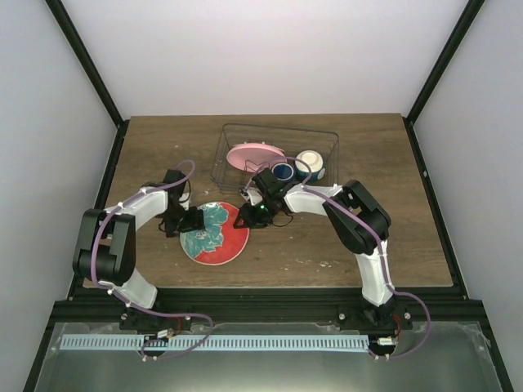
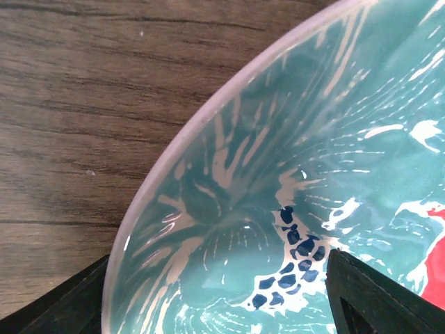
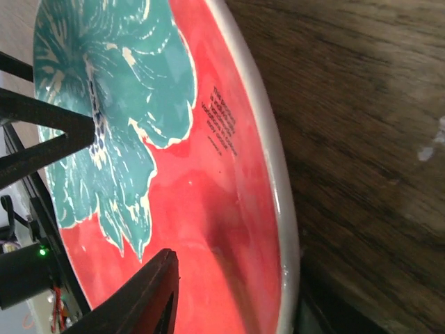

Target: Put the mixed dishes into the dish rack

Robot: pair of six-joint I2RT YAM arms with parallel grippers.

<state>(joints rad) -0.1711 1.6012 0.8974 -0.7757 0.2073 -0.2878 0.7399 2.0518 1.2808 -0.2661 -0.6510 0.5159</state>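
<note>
A red plate with a teal flower pattern [image 1: 214,237] lies on the wooden table in front of the dish rack [image 1: 221,139]; no orange-yellow woven face shows. My left gripper [image 1: 194,220] is open astride its left rim, one finger over the teal face [image 2: 278,174] and one outside the rim. My right gripper [image 1: 249,214] is closing on the upper right rim, one finger on the red face [image 3: 174,181] and one under the edge. The rack holds the pink plate [image 1: 253,155], the dark blue mug [image 1: 283,171] and the cream bowl [image 1: 310,162].
The wire rack stands at the back centre of the table, just behind my right gripper. Bare wood [image 1: 409,237] lies right of the plate and near the front edge. Black frame posts rise at the table's back corners.
</note>
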